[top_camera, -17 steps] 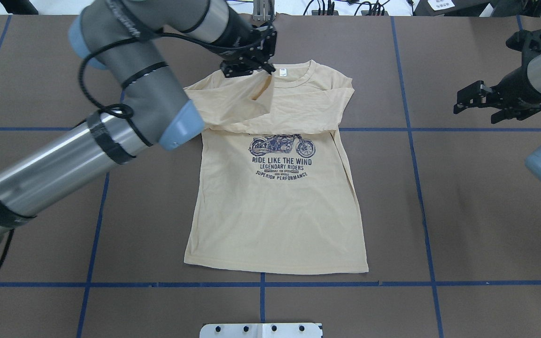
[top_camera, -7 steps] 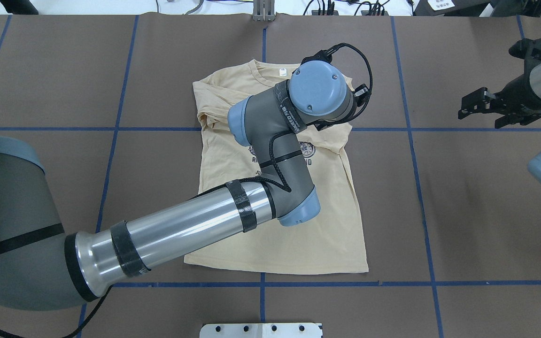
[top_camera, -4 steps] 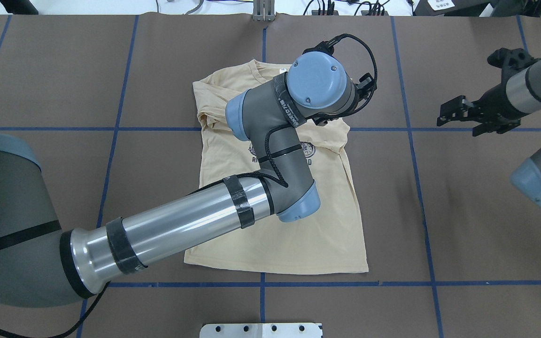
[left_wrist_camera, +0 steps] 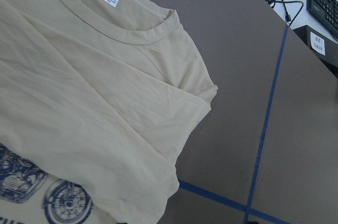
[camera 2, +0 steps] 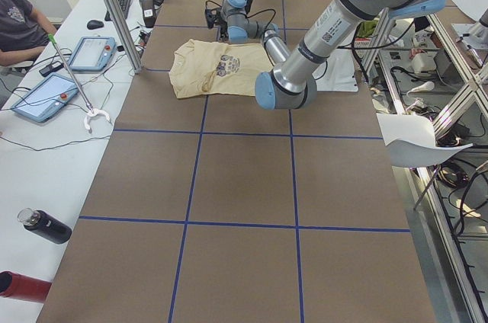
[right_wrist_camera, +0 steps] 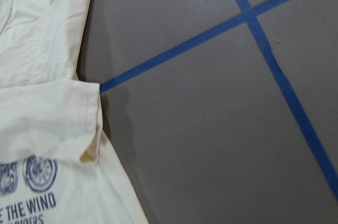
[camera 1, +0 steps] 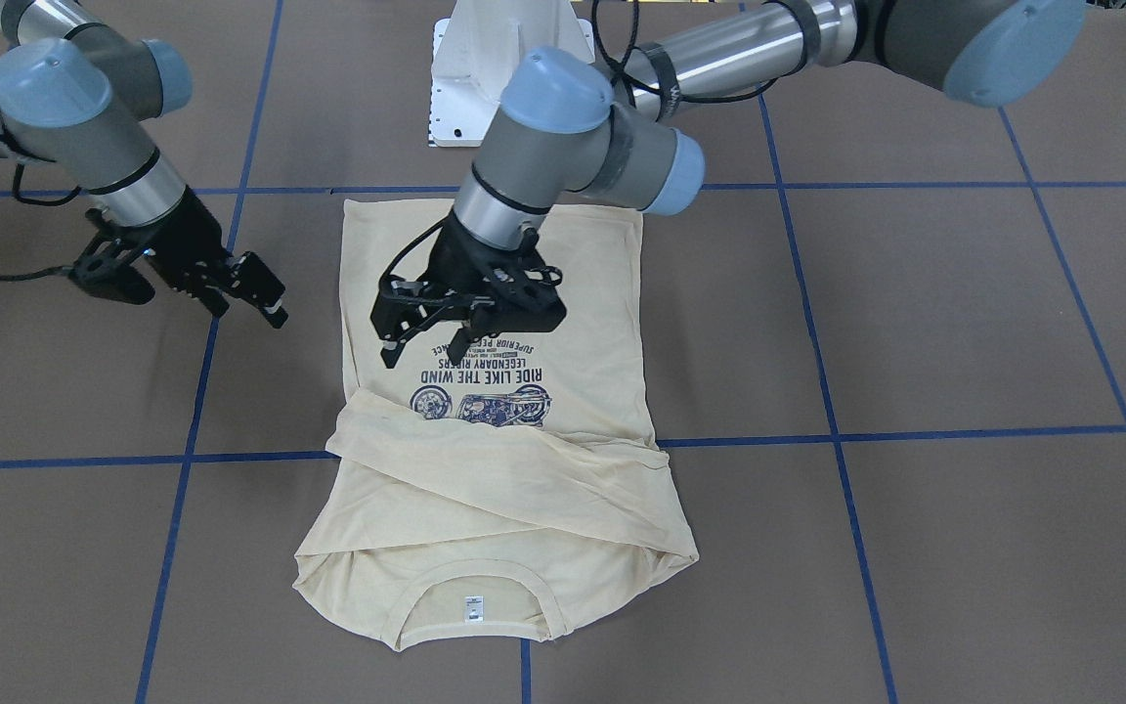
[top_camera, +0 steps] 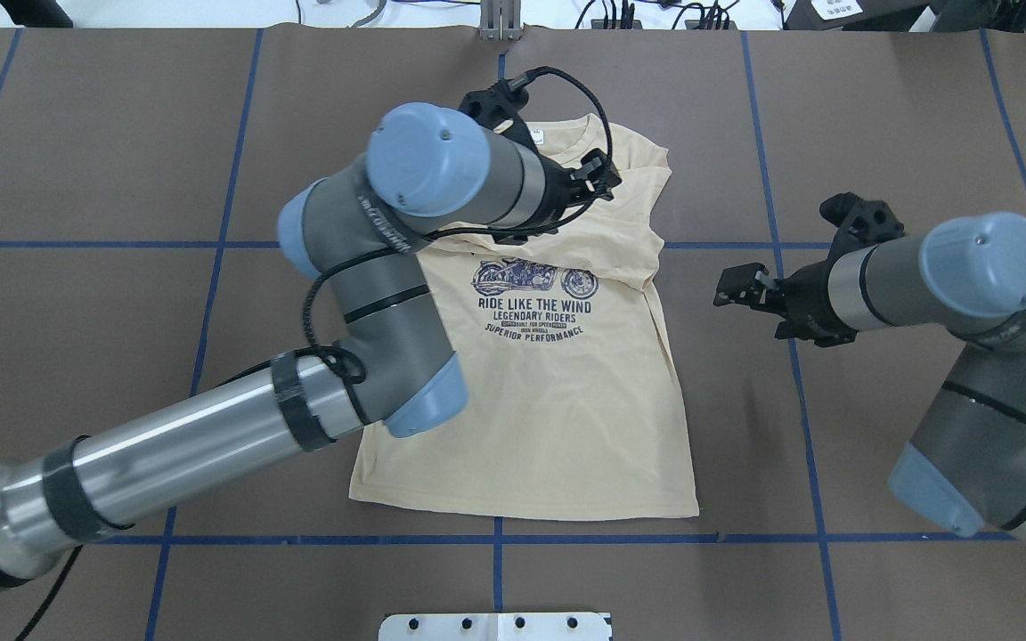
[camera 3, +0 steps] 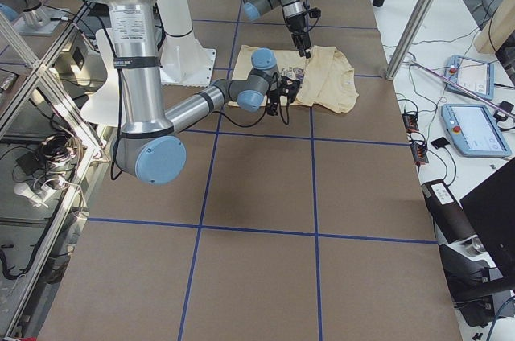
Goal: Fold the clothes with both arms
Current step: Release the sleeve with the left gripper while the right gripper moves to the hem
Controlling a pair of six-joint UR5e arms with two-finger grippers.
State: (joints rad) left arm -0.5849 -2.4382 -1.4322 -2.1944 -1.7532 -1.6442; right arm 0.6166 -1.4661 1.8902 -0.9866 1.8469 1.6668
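Front-facing: a thin, softly creased cream shirt (camera 1: pixel 495 479) lies flat on the matte brown table (camera 1: pixel 915 313), sleeves folded across the chest. The left gripper (camera 1: pixel 421 347) hovers over the print, jaws spread, empty. The right gripper (camera 1: pixel 245 303), at 10 o'clock beside the shirt, gapes empty too.
Overhead: the ribbed neck (top_camera: pixel 591 133) points to 12 o'clock.

The left tool (camera 1: pixel 423 342) has swung back across the shirt (top_camera: pixel 549 409), and the right tool (top_camera: pixel 762 307) has come nearer

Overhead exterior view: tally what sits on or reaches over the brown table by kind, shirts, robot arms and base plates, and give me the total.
T-shirt: 1
Robot arms: 2 (left arm, right arm)
White pedestal base: 1
Total: 4
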